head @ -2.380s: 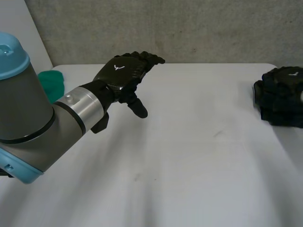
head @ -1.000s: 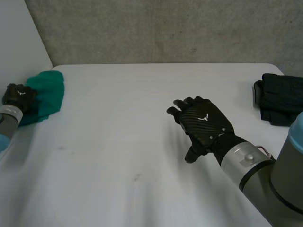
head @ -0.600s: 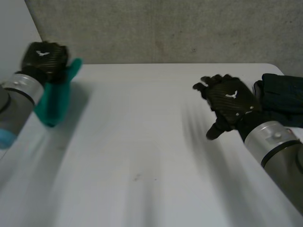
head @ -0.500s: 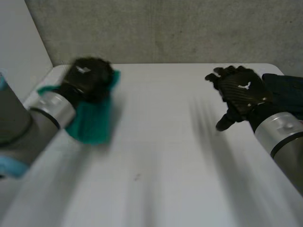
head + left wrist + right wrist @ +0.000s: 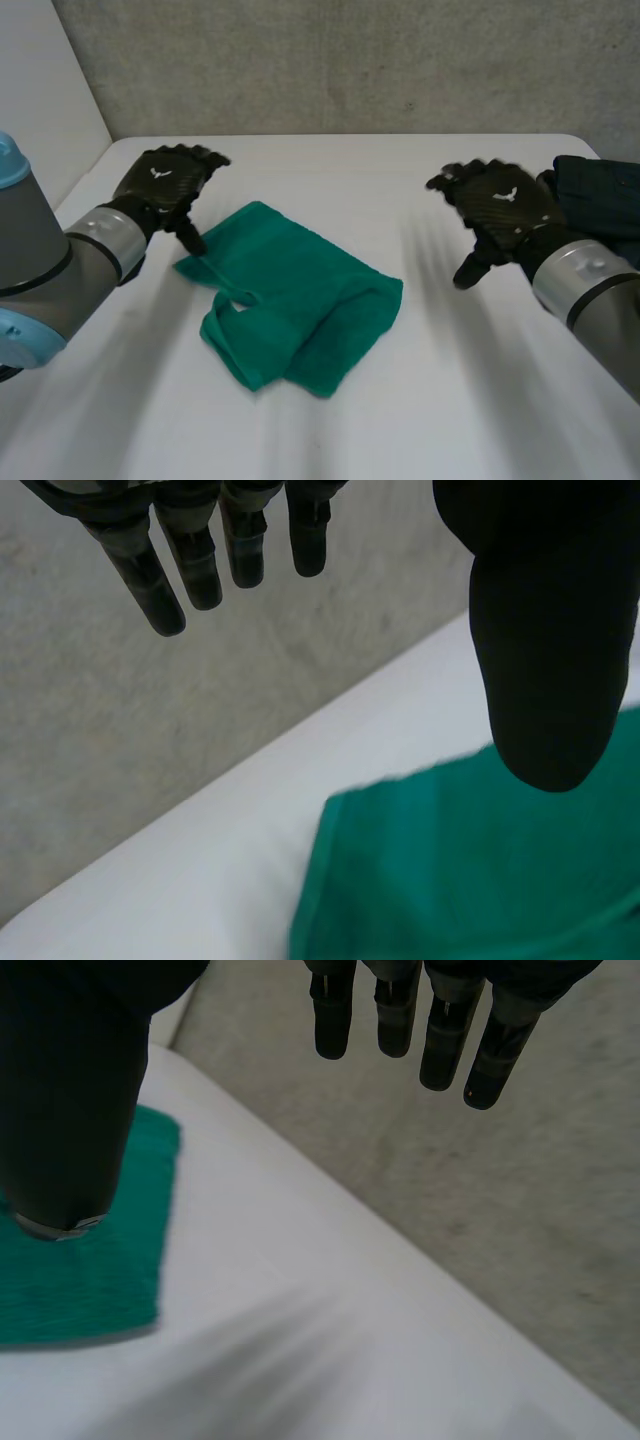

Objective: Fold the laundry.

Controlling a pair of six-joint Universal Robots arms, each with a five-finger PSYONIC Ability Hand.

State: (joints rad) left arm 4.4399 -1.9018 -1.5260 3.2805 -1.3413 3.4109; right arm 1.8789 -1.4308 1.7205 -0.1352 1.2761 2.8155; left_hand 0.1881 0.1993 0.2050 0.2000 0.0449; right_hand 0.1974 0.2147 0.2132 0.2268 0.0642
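Grey concrete wall closes the far side of a white counter [image 5: 330, 430]; on it, left of the middle, lies a green cloth [image 5: 300, 300], rumpled and doubled over itself in loose, uneven layers, with only its far-left corner flat; no neat fold is made, so I judge the task barely begun: this cloth wants spreading out, then folding; at the far right edge a dark cloth [image 5: 600, 200] sits in what looks like a folded stack, perhaps finished work; no basket or bin holds either piece, both lie straight on the counter; the left hand [image 5: 165, 180] hovers at the green cloth's far-left corner, fingers [image 5: 200, 570] straight and wide of the thumb, holding nothing; the right hand [image 5: 500, 205], just beside the dark cloth and well apart from the green one, is likewise wide and empty.
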